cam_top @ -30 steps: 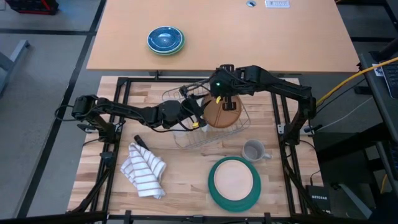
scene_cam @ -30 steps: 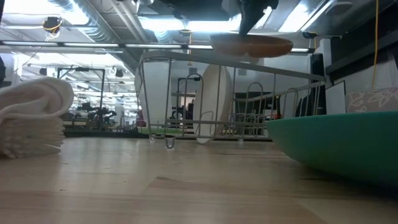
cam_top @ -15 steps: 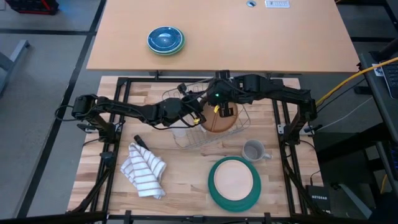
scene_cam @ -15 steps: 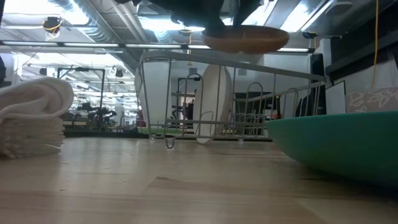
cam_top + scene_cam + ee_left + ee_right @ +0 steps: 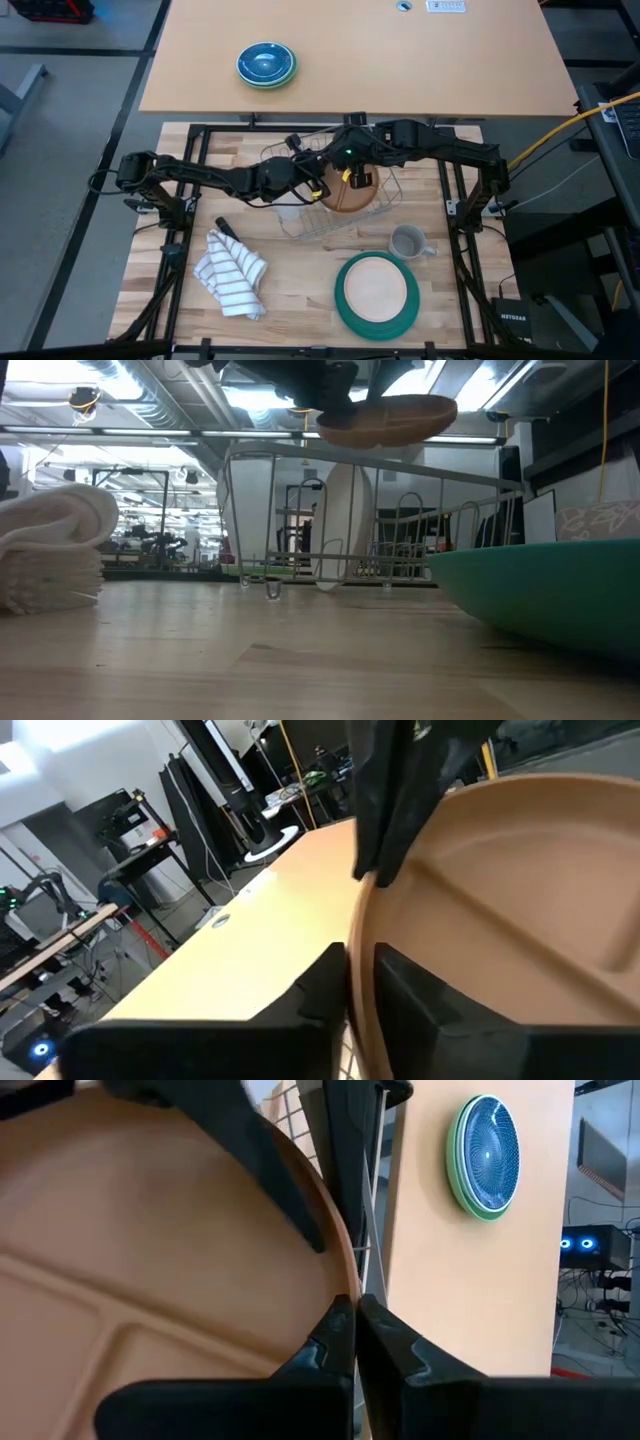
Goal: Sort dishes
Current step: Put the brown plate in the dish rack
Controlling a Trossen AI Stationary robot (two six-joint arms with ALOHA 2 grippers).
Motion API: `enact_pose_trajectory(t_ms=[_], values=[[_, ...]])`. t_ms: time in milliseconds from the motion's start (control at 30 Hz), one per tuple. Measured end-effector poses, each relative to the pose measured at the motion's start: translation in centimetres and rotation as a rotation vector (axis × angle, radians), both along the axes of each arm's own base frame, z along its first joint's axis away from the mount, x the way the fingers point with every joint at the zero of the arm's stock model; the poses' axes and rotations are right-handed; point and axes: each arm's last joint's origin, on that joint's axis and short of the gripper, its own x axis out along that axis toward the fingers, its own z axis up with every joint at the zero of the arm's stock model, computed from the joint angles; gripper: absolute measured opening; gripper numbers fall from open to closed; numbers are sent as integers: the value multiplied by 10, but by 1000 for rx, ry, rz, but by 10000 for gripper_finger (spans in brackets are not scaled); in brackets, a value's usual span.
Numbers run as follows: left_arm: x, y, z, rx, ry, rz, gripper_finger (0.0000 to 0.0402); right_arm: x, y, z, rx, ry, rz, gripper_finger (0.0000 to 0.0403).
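Observation:
The tan plate (image 5: 358, 197) hangs over the wire dish rack (image 5: 300, 226), above its top rail in the low view (image 5: 385, 420). My left gripper (image 5: 320, 188) is shut on its left rim and my right gripper (image 5: 352, 176) on its far rim. A small white plate (image 5: 340, 525) stands on edge in the rack's wires. The dark green plate (image 5: 377, 293), pale inside, lies flat on the table near the front. My left gripper (image 5: 358, 985) pinches the tan plate's rim (image 5: 358, 920) between its two fingers, coming from the table's left side. The plate is lifted clear and tilted. My right gripper (image 5: 355, 1335) pinches another stretch of the rim (image 5: 343, 1268) between its two fingers, coming from the right and far side.
A grey mug (image 5: 408, 242) stands between rack and green plate. A striped towel (image 5: 235, 272) lies at the front left. Blue bowls on a green one (image 5: 266, 65) sit on the far table. Bare wood shows at the near left of the green plate.
The tan plate has moved a little toward the table's left with my right gripper. It was level and is now tipped, its right side higher. My left gripper has stayed at the plate's left rim.

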Motion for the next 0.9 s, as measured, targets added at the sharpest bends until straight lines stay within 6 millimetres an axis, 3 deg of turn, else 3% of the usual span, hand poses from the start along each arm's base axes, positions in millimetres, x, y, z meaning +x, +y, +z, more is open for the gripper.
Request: enact_pose_trajectory(t_ms=[133,767,900], values=[[0,5,0,0,-1,12,9,0,0,0,6,-3,3,5],[-1,12,1,62,50,26,3,14,-1,11,-81,-129,106,6],[-1,13,5,112,48,26,2,11,-1,27,-120,-170,131,6]])
